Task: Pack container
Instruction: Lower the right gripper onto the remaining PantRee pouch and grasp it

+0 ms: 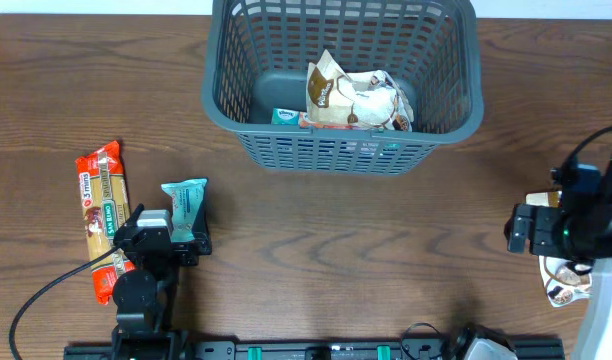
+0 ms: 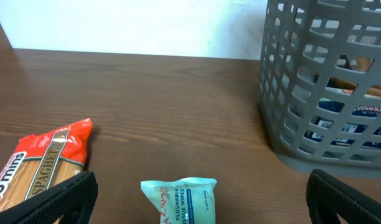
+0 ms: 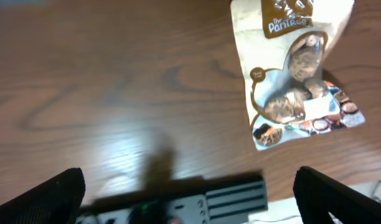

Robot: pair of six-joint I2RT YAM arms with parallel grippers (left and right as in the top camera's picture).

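Note:
The dark grey lattice basket (image 1: pixel 341 145) stands at the back centre; it also shows in the left wrist view (image 2: pixel 302 93). It holds a crumpled snack bag (image 1: pixel 351 98) and a teal packet (image 1: pixel 286 116). A teal pack of flushable wipes (image 1: pixel 184 200) lies on the table left of centre. My left gripper (image 1: pixel 168 238) is open, its fingers well above the near end of the wipes (image 2: pixel 181 200), not touching. My right gripper (image 1: pixel 531 228) is open and empty above the table at the right (image 3: pixel 187 199). A beige snack pouch (image 3: pixel 296 68) lies beside it.
A red spaghetti pack (image 1: pixel 104 215) lies left of the wipes, also in the left wrist view (image 2: pixel 41 165). A black rail with a device (image 3: pixel 197 202) runs along the table's front edge. The beige pouch lies partly under the right arm (image 1: pixel 566 282).

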